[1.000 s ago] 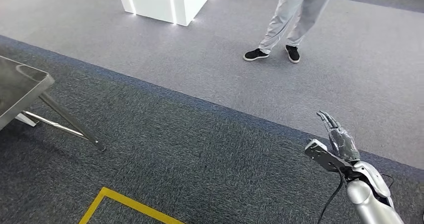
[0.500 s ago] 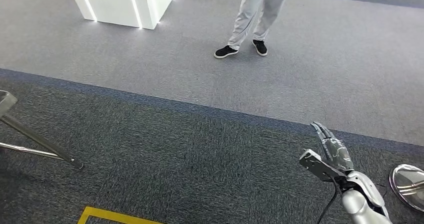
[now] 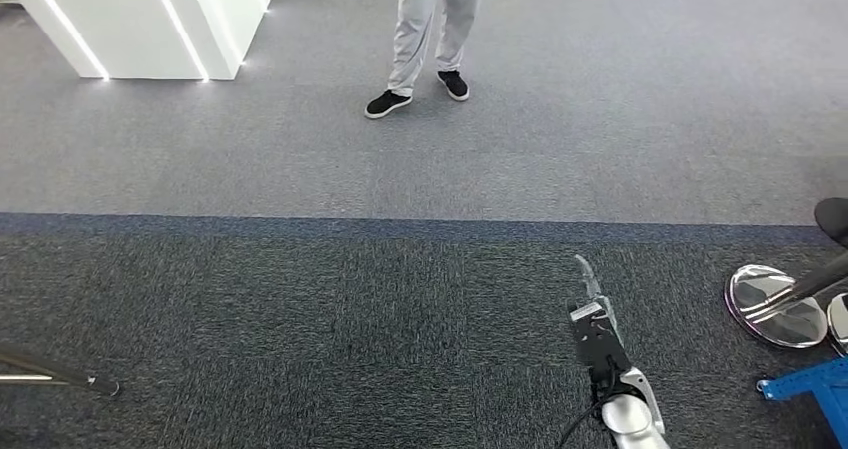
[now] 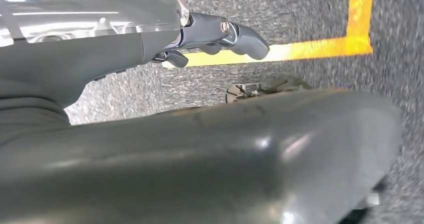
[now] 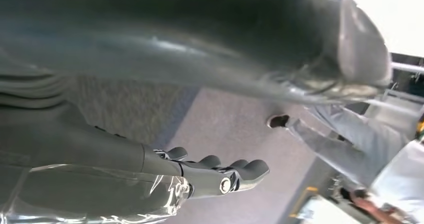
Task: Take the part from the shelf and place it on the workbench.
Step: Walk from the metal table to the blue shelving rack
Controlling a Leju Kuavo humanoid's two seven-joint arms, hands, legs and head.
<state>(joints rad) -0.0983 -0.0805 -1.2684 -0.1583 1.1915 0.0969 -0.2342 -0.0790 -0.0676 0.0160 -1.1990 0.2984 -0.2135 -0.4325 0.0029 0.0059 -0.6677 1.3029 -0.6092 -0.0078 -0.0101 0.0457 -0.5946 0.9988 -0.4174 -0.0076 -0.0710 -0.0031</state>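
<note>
Reaching over grey carpet (image 3: 300, 299), the right hand (image 3: 590, 309) holds nothing.

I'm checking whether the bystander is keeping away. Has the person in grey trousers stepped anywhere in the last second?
Cannot tell. The camera turned, so the person and white block both slid left; the gap between them looks roughly unchanged.

Head view looks down at carpet (image 3: 300, 309); wrist views sit close behind the hands.

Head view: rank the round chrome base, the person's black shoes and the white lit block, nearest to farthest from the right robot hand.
From the right robot hand:
1. Round chrome base, off to its right on the dark carpet.
2. Person's black shoes, ahead and to its left on the lighter carpet.
3. White lit block, far ahead at the left.
</note>
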